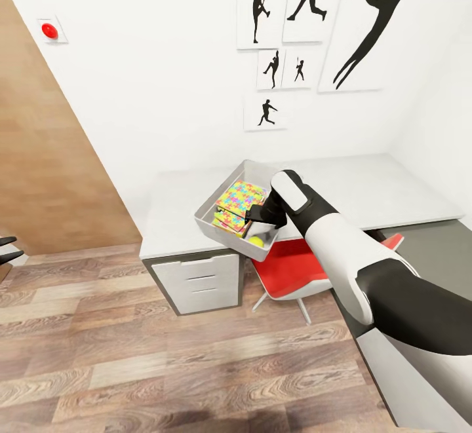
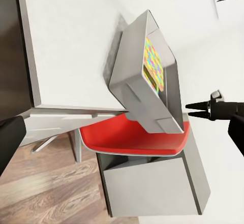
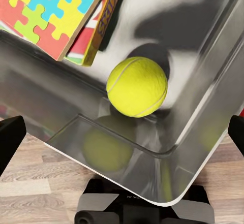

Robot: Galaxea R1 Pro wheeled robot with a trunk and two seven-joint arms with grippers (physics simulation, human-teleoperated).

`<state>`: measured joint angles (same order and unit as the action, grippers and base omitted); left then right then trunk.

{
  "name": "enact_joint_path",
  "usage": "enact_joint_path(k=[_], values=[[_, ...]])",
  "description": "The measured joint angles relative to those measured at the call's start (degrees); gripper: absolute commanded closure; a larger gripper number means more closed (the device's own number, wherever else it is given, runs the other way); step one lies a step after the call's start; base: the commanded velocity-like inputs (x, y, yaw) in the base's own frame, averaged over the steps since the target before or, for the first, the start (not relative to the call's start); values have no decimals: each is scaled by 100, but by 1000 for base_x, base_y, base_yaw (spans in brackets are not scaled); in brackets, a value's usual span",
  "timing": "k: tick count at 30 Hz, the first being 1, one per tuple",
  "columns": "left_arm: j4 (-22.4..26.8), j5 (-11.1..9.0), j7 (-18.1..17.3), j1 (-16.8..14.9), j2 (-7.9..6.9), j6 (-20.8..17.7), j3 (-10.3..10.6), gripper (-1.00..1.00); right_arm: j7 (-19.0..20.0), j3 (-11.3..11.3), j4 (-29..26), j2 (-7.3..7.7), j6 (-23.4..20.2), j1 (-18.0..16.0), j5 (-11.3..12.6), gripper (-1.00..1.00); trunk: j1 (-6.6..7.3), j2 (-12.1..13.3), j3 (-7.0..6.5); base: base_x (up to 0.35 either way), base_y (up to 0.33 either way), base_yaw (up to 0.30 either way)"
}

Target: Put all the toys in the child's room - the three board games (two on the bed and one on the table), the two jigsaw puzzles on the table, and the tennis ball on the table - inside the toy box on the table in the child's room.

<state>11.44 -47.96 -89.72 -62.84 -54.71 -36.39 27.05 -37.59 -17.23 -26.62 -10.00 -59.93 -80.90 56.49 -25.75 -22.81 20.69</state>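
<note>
The light grey toy box sits on the pale table, its near corner hanging over the front edge. Inside lie two bright jigsaw puzzles stacked over a Skip-Bo board game. The yellow tennis ball rests on the box floor in the near corner. My right gripper hangs open just above the ball, fingers wide apart with nothing between them. At the far left of the head view my left gripper is open and away from the table. The left wrist view sees the toy box from the side.
A red chair is tucked under the table below the toy box. A white drawer cabinet closes the table's left end. A lower dark grey desk runs along the right. Wood plank floor lies open in front.
</note>
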Motion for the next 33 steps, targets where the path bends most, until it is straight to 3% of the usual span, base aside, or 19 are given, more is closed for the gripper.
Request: enact_joint_path(k=[24, 33], values=[[0, 0, 0, 0, -8, 2, 1, -100, 8, 30, -50, 0, 0, -8, 21, -100, 0, 0, 0, 0, 0, 0], [0, 0, 0, 0, -9, 0, -1, -100, 33, 30, -560, 0, 1, -27, 37, -100, 0, 0, 0, 0, 0, 0]])
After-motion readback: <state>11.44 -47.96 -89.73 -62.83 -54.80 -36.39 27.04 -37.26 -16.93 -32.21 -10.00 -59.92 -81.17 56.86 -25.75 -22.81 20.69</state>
